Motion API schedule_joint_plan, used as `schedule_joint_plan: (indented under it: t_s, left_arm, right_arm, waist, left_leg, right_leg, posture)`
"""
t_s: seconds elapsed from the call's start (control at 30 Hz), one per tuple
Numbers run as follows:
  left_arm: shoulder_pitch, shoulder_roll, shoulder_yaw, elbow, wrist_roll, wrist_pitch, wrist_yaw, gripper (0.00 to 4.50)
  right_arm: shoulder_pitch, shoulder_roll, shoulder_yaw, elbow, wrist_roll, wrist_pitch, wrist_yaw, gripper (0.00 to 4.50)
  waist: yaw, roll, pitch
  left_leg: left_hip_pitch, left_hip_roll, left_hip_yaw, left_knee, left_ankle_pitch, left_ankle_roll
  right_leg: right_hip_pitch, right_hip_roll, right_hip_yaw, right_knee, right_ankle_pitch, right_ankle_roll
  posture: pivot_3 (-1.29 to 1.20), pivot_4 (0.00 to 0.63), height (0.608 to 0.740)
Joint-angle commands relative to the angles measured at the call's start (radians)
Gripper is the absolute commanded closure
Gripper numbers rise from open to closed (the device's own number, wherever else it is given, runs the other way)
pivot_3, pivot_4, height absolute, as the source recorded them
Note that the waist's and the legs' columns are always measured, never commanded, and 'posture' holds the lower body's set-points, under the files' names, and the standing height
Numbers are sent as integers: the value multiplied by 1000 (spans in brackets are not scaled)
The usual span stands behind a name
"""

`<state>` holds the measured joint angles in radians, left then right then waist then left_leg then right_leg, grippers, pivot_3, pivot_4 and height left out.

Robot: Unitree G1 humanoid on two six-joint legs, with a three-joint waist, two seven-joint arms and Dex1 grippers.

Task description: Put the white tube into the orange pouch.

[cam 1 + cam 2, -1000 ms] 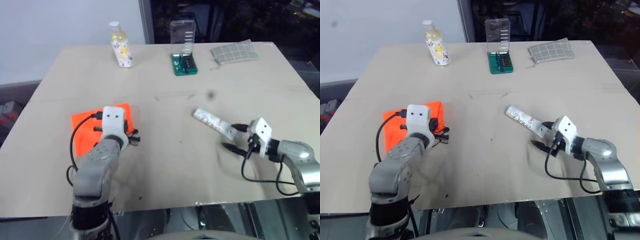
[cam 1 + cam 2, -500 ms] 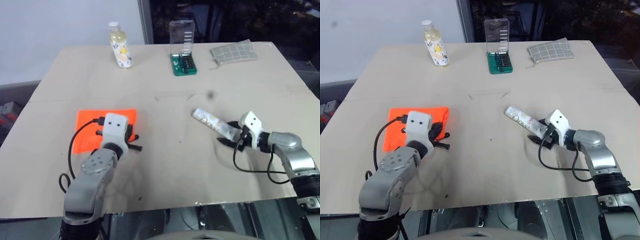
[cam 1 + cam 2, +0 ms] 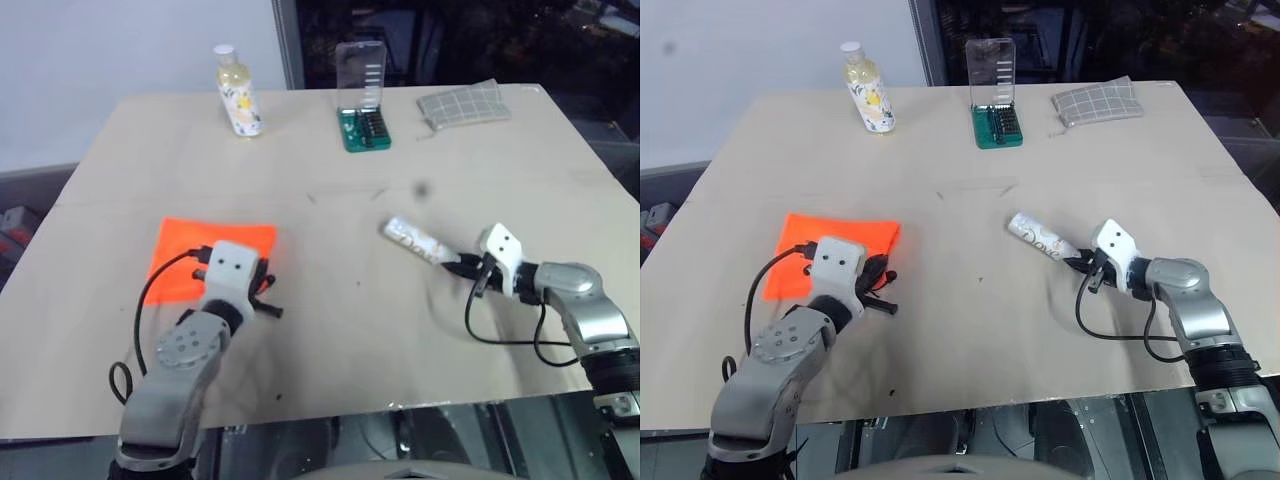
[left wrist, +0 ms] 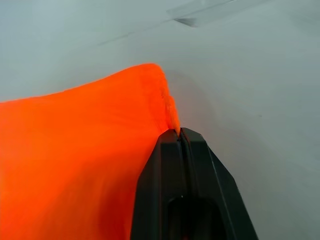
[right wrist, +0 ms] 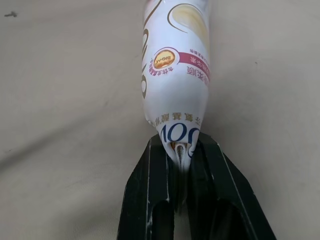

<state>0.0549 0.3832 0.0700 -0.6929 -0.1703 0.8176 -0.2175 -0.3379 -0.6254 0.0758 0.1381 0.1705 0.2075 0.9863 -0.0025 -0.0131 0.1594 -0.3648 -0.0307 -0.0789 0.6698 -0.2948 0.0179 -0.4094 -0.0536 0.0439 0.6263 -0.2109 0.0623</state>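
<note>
The white tube lies flat on the table, right of centre. My right gripper is shut on the tube's crimped end, and in the right wrist view the two black fingers pinch that end of the tube. The orange pouch lies flat at the left. My left gripper is shut on the pouch's right edge near a corner. The left wrist view shows the closed fingertips gripping the orange fabric.
At the back of the table stand a pale yellow bottle and a green bit case with its clear lid up. A grey checked cloth lies at the back right. Bare tabletop separates the pouch from the tube.
My right gripper has closed from wide open onto the tube's crimped end. The left arm drew back slightly, uncovering more of the pouch, with its gripper still shut.
</note>
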Motion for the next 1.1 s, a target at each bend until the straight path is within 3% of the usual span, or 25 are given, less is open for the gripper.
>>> schedule_joint_plan:
  t_s: [0.03,0.23,0.5,0.9,1.1]
  left_arm:
    - [-13,-6,0,-61,-23,-40,-22,4500]
    - [-53,-21,-13,-61,-34,-46,-26,4500]
    - [-64,-23,-60,-93,-62,-38,-57,4500]
    - [37,85,-158,-173,-76,-44,-146,4500]
    - [31,81,-160,-165,-83,-50,-146,4500]
  right_arm:
    - [-32,2,30,-160,44,6,59,4455]
    - [-65,27,149,-300,41,99,102,4455]
    - [-168,126,276,-223,-66,154,30,4455]
    - [-252,205,294,-143,-101,163,-9,4455]
    - [-279,245,306,-144,-98,186,-7,4455]
  waist:
    - [-5,1,1]
    - [-8,1,1]
    - [-8,1,1]
    - [-9,1,1]
    - [-11,1,1]
  left_leg:
    - [0,0,0,0,0,0]
    - [-1,0,-1,0,0,0]
    - [-3,-1,-2,0,1,-2]
    - [-6,-1,-3,-1,1,-2]
    - [-5,-1,-2,-1,1,-2]
  right_leg:
    - [0,0,0,0,0,0]
    - [-1,0,0,0,0,0]
    - [-2,-1,-1,0,0,0]
    - [-5,-1,-2,0,0,0]
    - [-5,0,-2,0,0,0]
  posture:
    - [0,150,740]
    - [0,150,740]
    - [0,150,740]
    - [0,150,740]
    - [0,150,740]
